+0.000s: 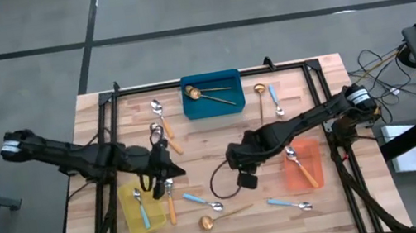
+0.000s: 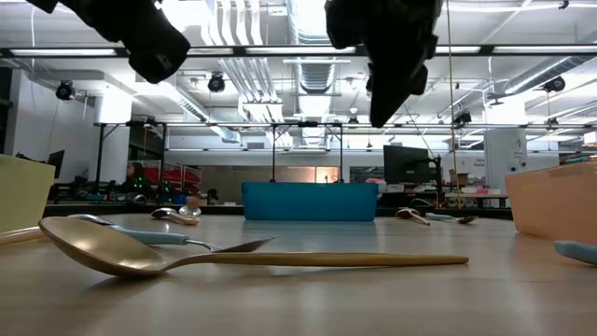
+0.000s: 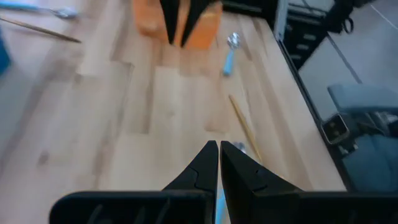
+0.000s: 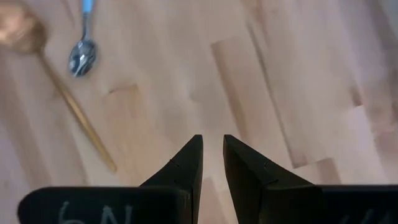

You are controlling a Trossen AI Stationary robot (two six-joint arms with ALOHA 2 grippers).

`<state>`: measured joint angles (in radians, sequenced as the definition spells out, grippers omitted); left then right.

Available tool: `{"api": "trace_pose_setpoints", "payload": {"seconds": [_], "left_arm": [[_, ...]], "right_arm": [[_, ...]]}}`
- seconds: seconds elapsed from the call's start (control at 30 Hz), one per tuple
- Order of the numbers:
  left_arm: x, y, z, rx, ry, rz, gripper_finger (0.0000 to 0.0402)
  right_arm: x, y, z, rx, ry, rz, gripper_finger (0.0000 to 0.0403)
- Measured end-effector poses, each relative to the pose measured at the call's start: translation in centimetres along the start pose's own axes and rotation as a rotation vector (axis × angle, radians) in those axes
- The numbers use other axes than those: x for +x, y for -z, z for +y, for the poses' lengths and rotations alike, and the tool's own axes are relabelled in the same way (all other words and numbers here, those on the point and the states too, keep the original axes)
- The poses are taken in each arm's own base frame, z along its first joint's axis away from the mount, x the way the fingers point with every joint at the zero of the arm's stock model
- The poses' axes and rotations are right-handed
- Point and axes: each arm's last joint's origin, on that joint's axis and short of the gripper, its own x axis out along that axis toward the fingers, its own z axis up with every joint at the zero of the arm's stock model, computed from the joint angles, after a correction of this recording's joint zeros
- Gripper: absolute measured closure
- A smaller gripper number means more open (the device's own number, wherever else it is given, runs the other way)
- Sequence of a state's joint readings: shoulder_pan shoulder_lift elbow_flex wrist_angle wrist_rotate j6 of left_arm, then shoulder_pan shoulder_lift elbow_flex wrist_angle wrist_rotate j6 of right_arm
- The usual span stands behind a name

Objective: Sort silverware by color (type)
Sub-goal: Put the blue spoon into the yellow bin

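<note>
Spoons lie scattered flat on the wooden table (image 1: 221, 144). A gold spoon (image 2: 233, 257) lies near the front edge, beside a blue-handled one (image 1: 205, 203). Another blue-handled spoon (image 1: 289, 204) lies at the front right, and an orange-handled one (image 1: 170, 204) lies by the yellow bin (image 1: 141, 209). More spoons lie at the back. My left gripper (image 1: 173, 170) hovers shut and empty beside the yellow bin. My right gripper (image 1: 245, 179) hangs above mid-table, pointing steeply down. Its fingers stand narrowly open (image 4: 212, 146) over bare wood, with the gold spoon (image 4: 59, 93) and a blue-handled spoon (image 4: 84, 50) ahead of them.
A blue bin (image 1: 211, 95) holding gold spoons stands at the back centre. An orange bin (image 1: 302, 164) with an orange-handled spoon is at the right. The yellow bin holds a blue-handled spoon. A black frame rail (image 1: 104, 149) borders the table. Bare wood lies between the two grippers.
</note>
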<state>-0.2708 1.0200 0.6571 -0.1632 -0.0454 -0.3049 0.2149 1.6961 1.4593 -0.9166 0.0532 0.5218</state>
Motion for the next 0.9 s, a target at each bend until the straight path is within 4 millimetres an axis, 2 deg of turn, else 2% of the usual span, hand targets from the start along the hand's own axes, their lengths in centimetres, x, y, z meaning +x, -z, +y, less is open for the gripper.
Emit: {"api": "trace_pose_setpoints", "payload": {"seconds": [0.47,0.7,0.9], "left_arm": [[5.5,3.8,-3.2,-0.001,-0.091,0.190,0.0402],[8.3,4.1,-4.8,0.049,-0.088,0.255,0.0402],[10.1,4.0,-5.4,0.119,-0.095,0.302,0.0402]], "right_arm": [[-0.2,2.0,3.3,-0.105,0.023,-0.030,0.0349],[-0.4,3.5,5.3,-0.171,0.065,-0.079,0.0349],[-0.6,5.0,6.8,-0.178,0.111,-0.127,0.0349]]}}
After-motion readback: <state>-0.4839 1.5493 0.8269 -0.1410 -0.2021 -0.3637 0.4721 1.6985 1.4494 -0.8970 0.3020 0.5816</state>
